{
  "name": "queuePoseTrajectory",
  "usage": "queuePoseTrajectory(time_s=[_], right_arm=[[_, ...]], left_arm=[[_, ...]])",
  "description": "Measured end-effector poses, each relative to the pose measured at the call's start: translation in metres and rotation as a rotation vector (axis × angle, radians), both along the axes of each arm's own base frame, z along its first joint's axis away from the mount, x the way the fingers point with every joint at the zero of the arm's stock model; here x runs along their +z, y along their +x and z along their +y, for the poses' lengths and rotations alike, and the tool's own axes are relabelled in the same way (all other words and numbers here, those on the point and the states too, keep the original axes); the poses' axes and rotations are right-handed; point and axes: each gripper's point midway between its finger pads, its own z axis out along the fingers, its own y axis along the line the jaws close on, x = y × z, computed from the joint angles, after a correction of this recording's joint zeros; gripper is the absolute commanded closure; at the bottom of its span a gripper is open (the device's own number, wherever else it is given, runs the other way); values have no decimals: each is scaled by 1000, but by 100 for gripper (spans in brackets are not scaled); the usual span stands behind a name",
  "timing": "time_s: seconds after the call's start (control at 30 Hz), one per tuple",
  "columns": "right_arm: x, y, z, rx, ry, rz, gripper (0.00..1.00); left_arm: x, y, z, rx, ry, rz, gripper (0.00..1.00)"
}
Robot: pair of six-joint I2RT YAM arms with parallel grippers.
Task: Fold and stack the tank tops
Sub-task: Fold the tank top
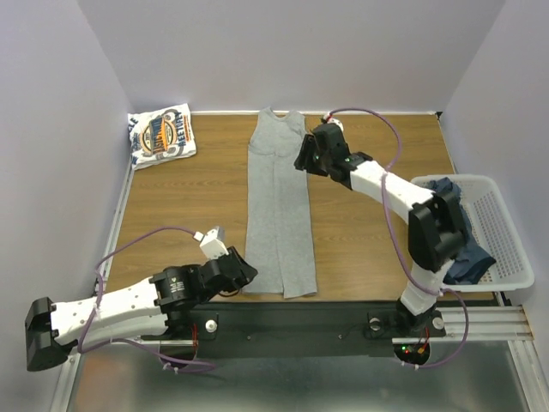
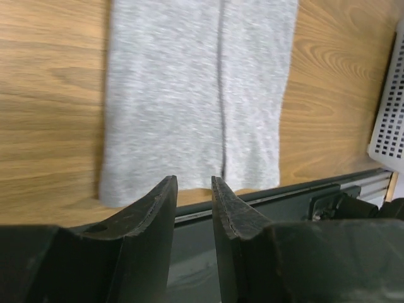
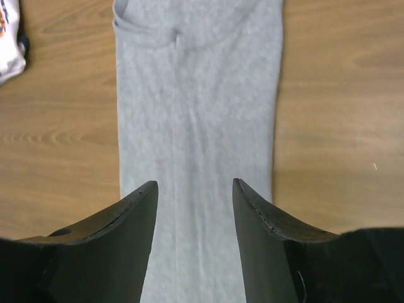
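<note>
Grey tank top [image 1: 279, 210] lies flat on the wooden table [image 1: 369, 223], folded lengthwise into a long narrow strip. Its neck end is toward the back wall and its hem is at the near edge, just short of the black rail. In the left wrist view one lengthwise edge runs up the cloth right of its middle, one layer over another. Left gripper [image 2: 194, 183] sits low at the hem's left corner, just beside the cloth. Its fingers are parted by a narrow gap with nothing between them, and from above I cannot tell whether the tips touch the fabric. Right gripper [image 3: 194, 184] hangs over the strip's right side near the shoulder end. Its fingers are spread wider, with bare grey cloth showing below the gap and nothing pinched. It is not touching the cloth. White printed tank top [image 1: 161, 135] lies well to the left of the grey one's neck end, in the far corner. It is folded into a rough square with the blue-and-orange logo facing up, and a sliver of it shows at the upper left of the right wrist view. White mesh basket [image 1: 502, 227] is well to the right of the grey strip, at the table's edge. Dark slate-blue tank tops [image 1: 463, 262] are bunched inside it, partly hidden by the right arm.
</note>
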Motion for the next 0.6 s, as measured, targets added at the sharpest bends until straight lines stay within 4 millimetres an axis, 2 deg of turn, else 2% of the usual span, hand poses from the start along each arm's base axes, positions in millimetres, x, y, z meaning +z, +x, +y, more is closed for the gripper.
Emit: queuePoseTrajectory(time_s=[0.03,0.07,0.13,0.27,0.3,0.37,0.47,0.6], right_arm=[[8,-21,-5,11,5,1,44],[10,-30,-6,19,9,-2,44],[-4,-76,-6,64,-2,28,44],[-60,-164,-12,156,-56,168,44],[-70,-180,-16,171,-65,197,44],[-92,-216,-38,171,-82,268,44],[-100,-243,-61,140,-74,304,44],[-91,-261,-69,134,-9,300,44]], left_arm=[[-7,0,6,11,0,12,60],[-16,-2,11,18,7,28,59],[-29,-6,18,19,20,53,55],[-48,-16,23,5,42,114,53],[-49,-18,23,1,42,125,53],[-50,-20,22,-2,36,141,53],[-52,-23,21,-1,33,165,52],[-61,-27,22,7,61,212,52]])
